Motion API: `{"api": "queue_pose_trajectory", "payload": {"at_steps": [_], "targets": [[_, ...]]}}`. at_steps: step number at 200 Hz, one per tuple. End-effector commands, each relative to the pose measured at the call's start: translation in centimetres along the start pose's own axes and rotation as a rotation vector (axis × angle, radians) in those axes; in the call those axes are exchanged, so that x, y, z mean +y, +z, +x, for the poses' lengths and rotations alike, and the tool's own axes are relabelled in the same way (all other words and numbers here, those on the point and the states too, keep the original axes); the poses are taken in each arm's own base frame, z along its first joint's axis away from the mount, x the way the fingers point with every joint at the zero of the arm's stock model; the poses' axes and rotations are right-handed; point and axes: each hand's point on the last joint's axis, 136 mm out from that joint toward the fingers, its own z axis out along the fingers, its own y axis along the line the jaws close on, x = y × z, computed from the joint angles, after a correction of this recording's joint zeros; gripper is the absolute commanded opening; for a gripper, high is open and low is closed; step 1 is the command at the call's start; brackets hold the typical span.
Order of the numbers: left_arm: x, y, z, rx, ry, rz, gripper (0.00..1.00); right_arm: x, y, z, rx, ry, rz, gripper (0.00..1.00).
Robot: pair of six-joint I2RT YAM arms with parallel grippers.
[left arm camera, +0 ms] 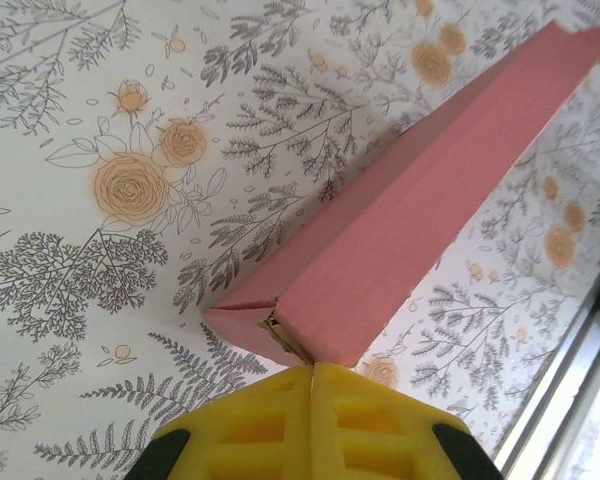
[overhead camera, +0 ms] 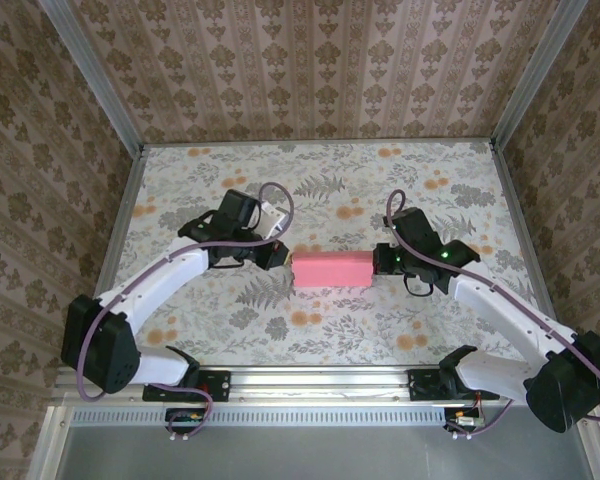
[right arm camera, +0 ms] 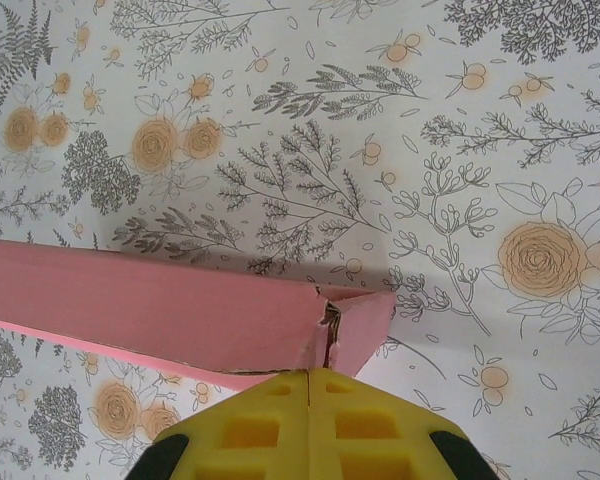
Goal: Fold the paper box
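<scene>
While the paper box (overhead camera: 331,269) lies centred on the surface (overhead camera: 330,180) with my left claw (left arm camera: 310,372) and right claw (right arm camera: 308,375), both closed together, touching its ends, I should press inward evenly to seat the flaps.

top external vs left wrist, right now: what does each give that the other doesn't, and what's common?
Top external: both arms, with the left gripper and right gripper at opposite ends of the paper box, whose full length lies mid-table.
Left wrist: a close-up of the box's near end, where the folded corner gapes slightly at the seam, right at the tips of the shut yellow pads.
Shared: the pink box, closed into a long shape, on the floral table, with the left gripper at its end.
</scene>
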Motion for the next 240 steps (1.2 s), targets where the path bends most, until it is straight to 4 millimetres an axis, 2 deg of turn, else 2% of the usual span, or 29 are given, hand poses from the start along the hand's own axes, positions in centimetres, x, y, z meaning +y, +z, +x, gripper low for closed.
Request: {"api": "queue_pose_trajectory", "payload": {"at_steps": [1, 30, 86, 135, 188, 240], "targets": [[-1.2, -1.7, -1.5, -0.061, -0.028, 0.068, 0.01, -1.2, 0.3, 2.3, 0.062, -0.020, 0.038, 0.00], [-1.6, -1.7, -2.9, -0.099, -0.002, 0.095, 0.03, -1.5, 0.3, 2.9, 0.072, -0.027, 0.045, 0.00], [-2.8, 1.3, -4.7, -0.089, 0.038, 0.149, 0.05, -1.0, 0.0, 3.0, 0.058, -0.036, 0.012, 0.00], [-3.7, 3.3, -3.2, -0.034, 0.055, 0.178, 0.05, -0.7, -0.1, 2.8, 0.059, -0.033, 0.006, 0.00], [-3.2, 3.9, -1.1, -0.018, 0.053, 0.149, 0.05, 0.3, -0.4, 2.2, 0.042, -0.015, -0.039, 0.16], [-3.1, 4.4, -0.1, -0.004, 0.068, 0.131, 0.04, 1.5, -3.1, -0.3, -0.030, -0.004, -0.090, 0.25]]}}
